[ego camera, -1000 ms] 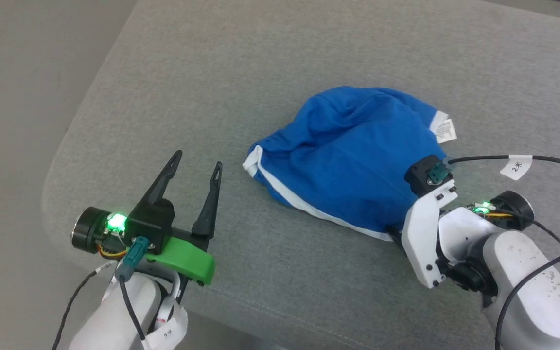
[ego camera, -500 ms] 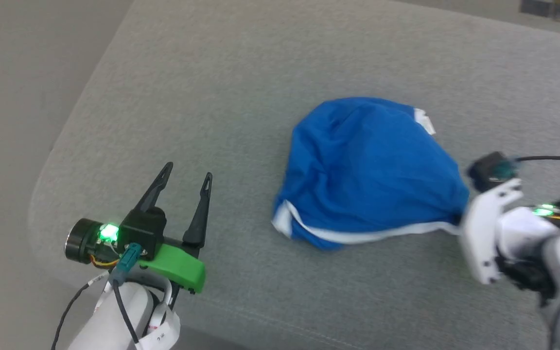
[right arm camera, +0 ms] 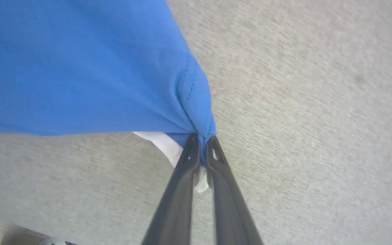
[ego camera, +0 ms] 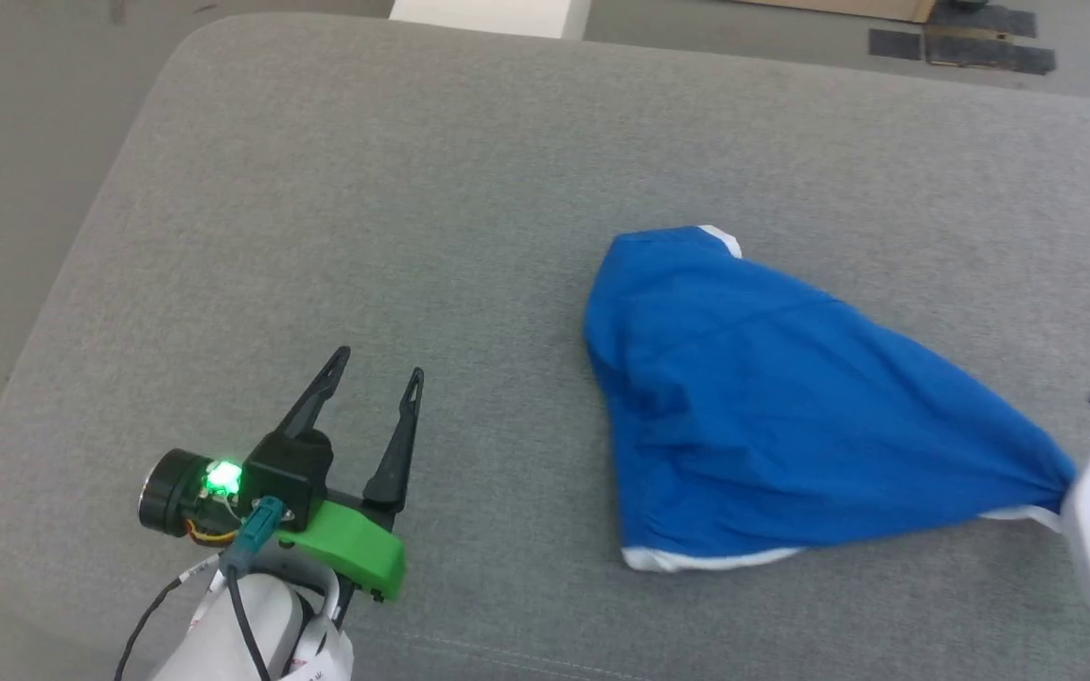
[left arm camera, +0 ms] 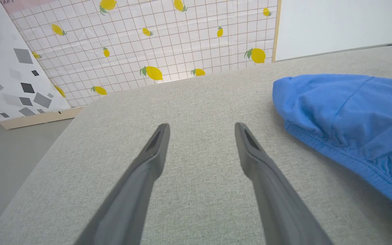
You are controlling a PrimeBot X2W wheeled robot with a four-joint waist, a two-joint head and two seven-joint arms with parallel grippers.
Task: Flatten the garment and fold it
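Observation:
The garment (ego camera: pixel 772 407) is bright blue shorts with white trim, stretched into a wedge across the grey cushion (ego camera: pixel 413 208). Its right corner narrows to a point at the right edge of the head view, beside my white right wrist. In the right wrist view my right gripper (right arm camera: pixel 201 137) is shut on that blue-and-white corner of the garment (right arm camera: pixel 80 68). My left gripper (ego camera: pixel 381 367) hovers open over bare cushion to the left of the garment, apart from it. The left wrist view has the garment's gathered waistband (left arm camera: pixel 352 115) to the right of the open left gripper (left arm camera: pixel 201 127).
The cushion's rounded left edge (ego camera: pixel 53 303) drops to a grey floor. Beyond the cushion stand a lemon-print board (left arm camera: pixel 155 47) and a white panel (left arm camera: pixel 339 23). Dark patches (ego camera: pixel 961 43) lie on the floor at the far right.
My right gripper has shut on the garment's corner and pulled it to the right, stretching the bunched heap into a flatter wedge. The head camera has shifted. My left gripper stayed open.

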